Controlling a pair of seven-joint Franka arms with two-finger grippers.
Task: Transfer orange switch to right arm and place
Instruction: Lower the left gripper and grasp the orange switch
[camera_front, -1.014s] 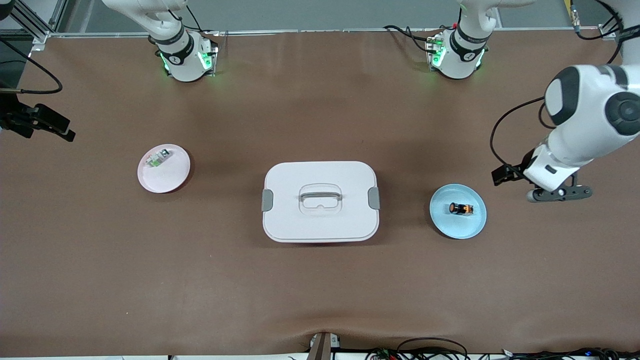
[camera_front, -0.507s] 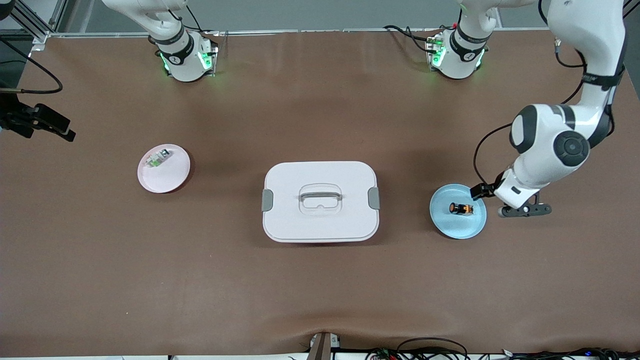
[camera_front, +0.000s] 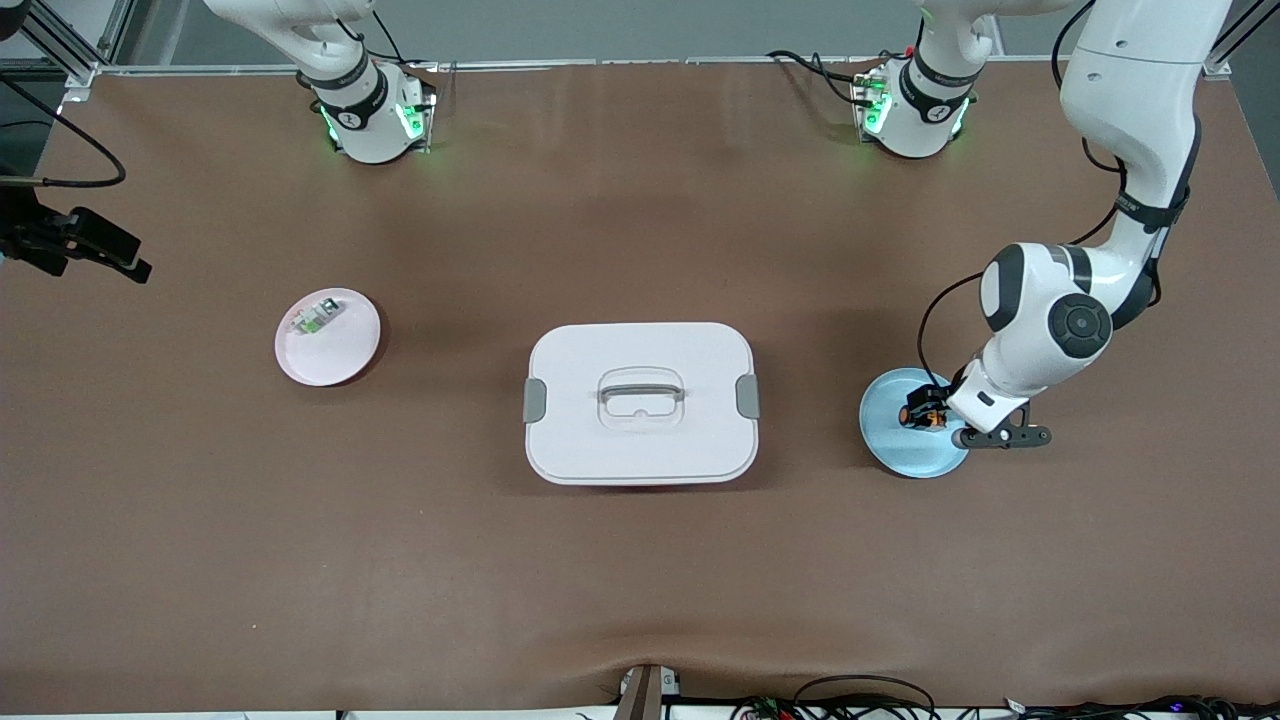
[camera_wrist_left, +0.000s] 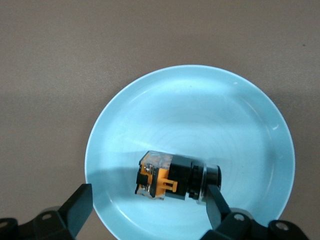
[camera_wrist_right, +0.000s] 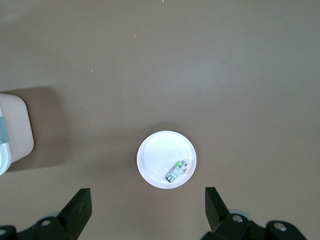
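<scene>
The orange switch (camera_wrist_left: 176, 176) lies on its side in the blue plate (camera_front: 890, 445) toward the left arm's end of the tabletop (camera_front: 640, 560), at about three o'clock from the white lidded box (camera_front: 640, 402). The left hand (camera_wrist_left: 147, 210) hangs low over the plate, its fingers (camera_wrist_left: 77, 207) spread wide with the switch between them, nothing gripped. The right hand (camera_wrist_right: 145, 207), fully open and empty, waits high over the pink plate (camera_wrist_right: 166, 159) with the clear-and-green part (camera_wrist_right: 179, 171), at nine o'clock from the box.
</scene>
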